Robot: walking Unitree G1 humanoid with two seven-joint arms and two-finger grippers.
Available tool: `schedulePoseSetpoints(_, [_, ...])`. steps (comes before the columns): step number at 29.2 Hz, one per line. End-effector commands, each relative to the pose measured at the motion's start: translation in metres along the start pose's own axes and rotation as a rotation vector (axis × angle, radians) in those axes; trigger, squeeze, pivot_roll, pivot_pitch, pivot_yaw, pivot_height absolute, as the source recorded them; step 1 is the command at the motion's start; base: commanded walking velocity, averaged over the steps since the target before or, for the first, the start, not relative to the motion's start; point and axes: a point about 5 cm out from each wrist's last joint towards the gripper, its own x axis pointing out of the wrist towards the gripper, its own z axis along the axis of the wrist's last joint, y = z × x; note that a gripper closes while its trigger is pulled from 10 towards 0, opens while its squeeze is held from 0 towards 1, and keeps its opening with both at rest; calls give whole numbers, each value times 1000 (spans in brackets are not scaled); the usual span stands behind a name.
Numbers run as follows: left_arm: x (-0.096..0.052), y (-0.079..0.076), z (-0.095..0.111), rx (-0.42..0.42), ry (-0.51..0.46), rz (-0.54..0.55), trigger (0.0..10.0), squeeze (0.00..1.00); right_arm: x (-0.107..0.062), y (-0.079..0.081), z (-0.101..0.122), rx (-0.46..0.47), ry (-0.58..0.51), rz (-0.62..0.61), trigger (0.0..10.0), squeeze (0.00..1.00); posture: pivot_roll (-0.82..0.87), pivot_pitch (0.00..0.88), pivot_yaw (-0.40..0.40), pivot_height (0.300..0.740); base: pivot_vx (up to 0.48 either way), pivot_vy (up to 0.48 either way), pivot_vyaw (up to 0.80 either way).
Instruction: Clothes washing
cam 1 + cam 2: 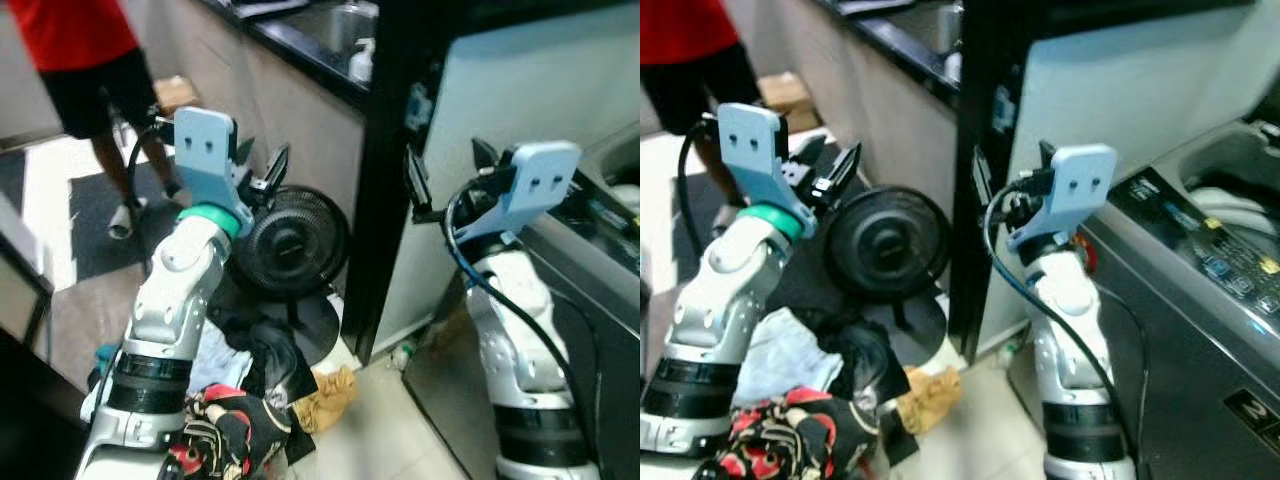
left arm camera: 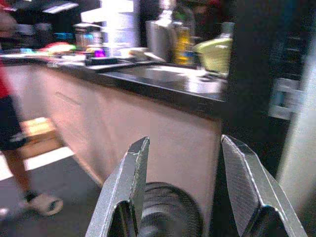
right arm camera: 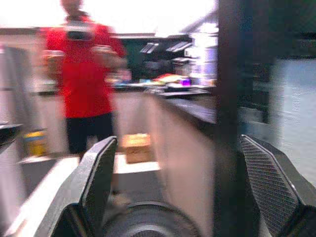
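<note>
A heap of clothes [image 1: 245, 395] lies on the floor at my left: dark, pale blue, a red patterned piece [image 1: 790, 440] and a tan rag [image 1: 325, 395]. The grey washing machine [image 1: 1200, 290] stands at my right with its top open and a white item [image 1: 1230, 205] inside. My left gripper [image 1: 262, 172] is raised above the heap, open and empty. My right gripper [image 1: 415, 180] is held up in front of the white wall beside the machine, open and empty.
A black floor fan [image 1: 290, 240] stands behind the clothes against the counter [image 1: 300, 60] with a sink. A dark post [image 1: 385, 170] rises between the arms. A person in a red shirt [image 1: 85, 60] stands at the far left by a dark mat [image 1: 100, 215].
</note>
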Motion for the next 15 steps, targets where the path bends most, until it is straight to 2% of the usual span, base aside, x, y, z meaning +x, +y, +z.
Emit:
schedulePoseSetpoints(1, [-1,-3,-3,3,13,-7,10000,0,-3,-3,0,3,3,-7,10000,0,-11,40,58,740,0,0,738])
schedulePoseSetpoints(15, [0,-3,-4,9,16,-10,10000,0,-3,0,0,16,-2,18,10000,0,-10,36,61,740,0,0,735])
